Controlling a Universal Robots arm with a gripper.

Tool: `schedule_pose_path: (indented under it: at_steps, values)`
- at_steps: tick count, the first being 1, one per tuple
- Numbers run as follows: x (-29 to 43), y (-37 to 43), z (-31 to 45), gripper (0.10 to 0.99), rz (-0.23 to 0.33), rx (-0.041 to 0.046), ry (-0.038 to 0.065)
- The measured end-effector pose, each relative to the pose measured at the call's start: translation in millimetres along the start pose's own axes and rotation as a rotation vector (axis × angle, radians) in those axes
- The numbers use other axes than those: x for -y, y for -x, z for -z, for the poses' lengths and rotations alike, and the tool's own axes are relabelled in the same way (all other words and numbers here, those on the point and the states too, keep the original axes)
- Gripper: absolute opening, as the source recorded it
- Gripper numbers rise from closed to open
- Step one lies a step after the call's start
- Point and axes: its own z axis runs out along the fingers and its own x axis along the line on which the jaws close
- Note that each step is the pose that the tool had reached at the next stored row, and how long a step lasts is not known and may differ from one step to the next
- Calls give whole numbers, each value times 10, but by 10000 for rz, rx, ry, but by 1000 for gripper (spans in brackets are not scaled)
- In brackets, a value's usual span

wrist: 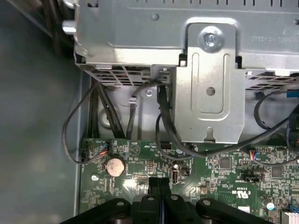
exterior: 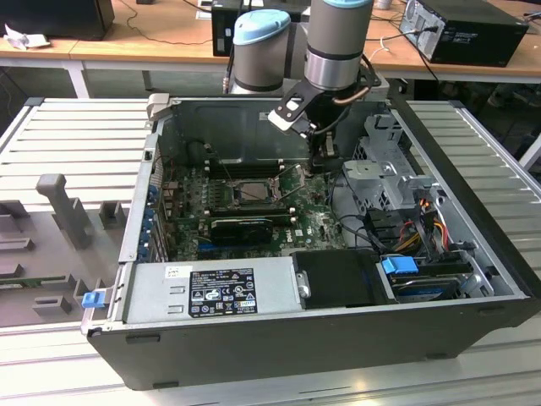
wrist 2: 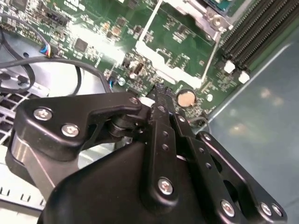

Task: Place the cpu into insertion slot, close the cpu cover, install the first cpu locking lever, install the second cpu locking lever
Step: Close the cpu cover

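Your tool (exterior: 325, 162) is closed. In both wrist views its two black fingers (wrist: 153, 187) meet, and you can see nothing held between them. The arm (exterior: 338, 42) comes down into the open case (exterior: 338, 342), which lies on its side on the ribbed grey worktop (exterior: 68, 135).

The fingertips hang just above the green board (exterior: 314, 225), near its edge by the silvery drive cage (wrist: 205, 70). In the second wrist view they sit just beside the round coin cell (wrist 2: 186, 98). You cannot tell whether they touch the board.

In the exterior view the cpu (exterior: 252, 191) shows as a pale square lying in the slot (exterior: 229, 196), which is near the middle of the board. It is apart from the tool, toward the exterior view's left of it. You cannot tell whether the cover is down over it.

The long black memory slots (wrist 2: 257, 28) run along the far side of the slot. A long black card (exterior: 241, 227) lies on its near side, and the grey power supply (exterior: 211, 288) sits along the front of the case. Dark cables (wrist: 74, 140) loop from the cage down to the board's edge.
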Motion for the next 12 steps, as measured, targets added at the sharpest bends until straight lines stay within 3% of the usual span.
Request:
schedule_pose_path:
  at_steps: [5, 12]
  values:
    - [70, 26, -3, 106, -2, -23, -16]
    - [88, 25, -6, 106, 0, -24, -34]
